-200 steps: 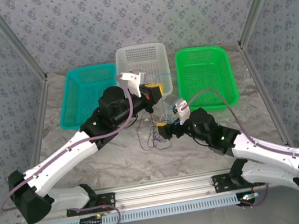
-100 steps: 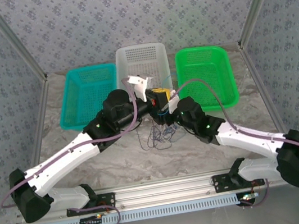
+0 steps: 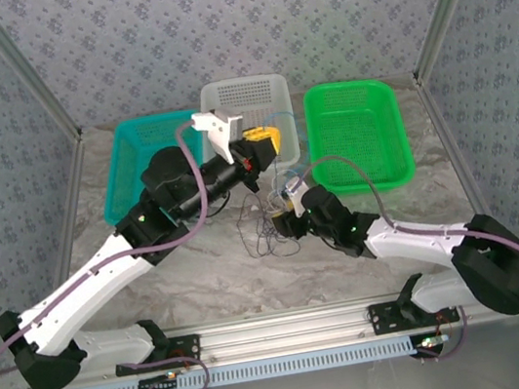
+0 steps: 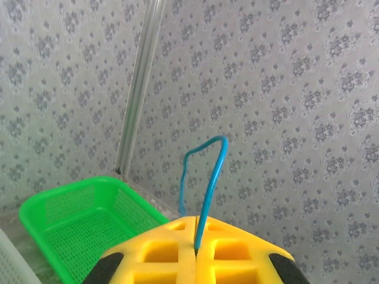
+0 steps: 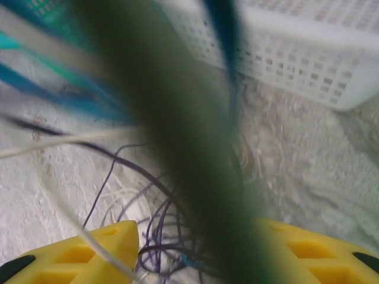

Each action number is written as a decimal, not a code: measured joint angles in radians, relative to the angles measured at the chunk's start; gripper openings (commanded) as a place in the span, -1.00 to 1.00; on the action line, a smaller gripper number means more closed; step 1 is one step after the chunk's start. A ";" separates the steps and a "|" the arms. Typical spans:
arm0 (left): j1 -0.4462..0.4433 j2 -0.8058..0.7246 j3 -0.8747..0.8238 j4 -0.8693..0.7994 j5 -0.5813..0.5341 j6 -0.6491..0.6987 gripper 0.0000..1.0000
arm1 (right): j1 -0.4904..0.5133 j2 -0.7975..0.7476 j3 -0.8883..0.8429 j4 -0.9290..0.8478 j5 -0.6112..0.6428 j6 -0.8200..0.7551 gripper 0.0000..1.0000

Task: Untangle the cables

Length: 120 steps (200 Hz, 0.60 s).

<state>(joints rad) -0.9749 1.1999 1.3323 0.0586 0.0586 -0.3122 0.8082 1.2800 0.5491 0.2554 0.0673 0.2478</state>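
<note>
The cables (image 3: 264, 238) lie as a loose tangle of dark purple, black and whitish wires on the table in front of the white basket. My left gripper (image 3: 261, 143) is raised over that basket's front, shut on a blue cable (image 4: 208, 183) that loops upward from between the yellow jaws (image 4: 195, 251). My right gripper (image 3: 280, 221) hangs low over the tangle. In the right wrist view its yellow fingers (image 5: 89, 254) stand apart with purple and black cables (image 5: 160, 236) in the gap. A blurred dark green strand crosses close to that lens.
Three baskets line the back of the table: teal (image 3: 154, 119), white (image 3: 242, 81) and green (image 3: 346, 85). The white basket's wall (image 5: 308, 65) stands just beyond the right gripper. Patterned walls and metal posts enclose the table.
The left gripper rose with the blue cable. The right gripper moved down over the tangle, and its jaws narrowed.
</note>
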 measured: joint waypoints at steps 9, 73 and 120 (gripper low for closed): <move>0.006 -0.001 0.015 -0.008 0.000 0.010 -1.00 | 0.004 0.000 -0.017 0.000 0.000 0.011 0.06; 0.041 -0.009 0.079 -0.041 -0.013 0.033 -1.00 | 0.019 -0.021 -0.130 -0.020 0.013 0.083 -0.40; 0.062 -0.024 0.097 -0.074 -0.038 0.048 -1.00 | 0.019 -0.075 -0.171 -0.058 0.050 0.127 -0.60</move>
<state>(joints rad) -0.9127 1.1763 1.4288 -0.0151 0.0204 -0.2642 0.8272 1.2049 0.3779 0.1978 0.1173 0.3748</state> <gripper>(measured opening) 0.041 0.238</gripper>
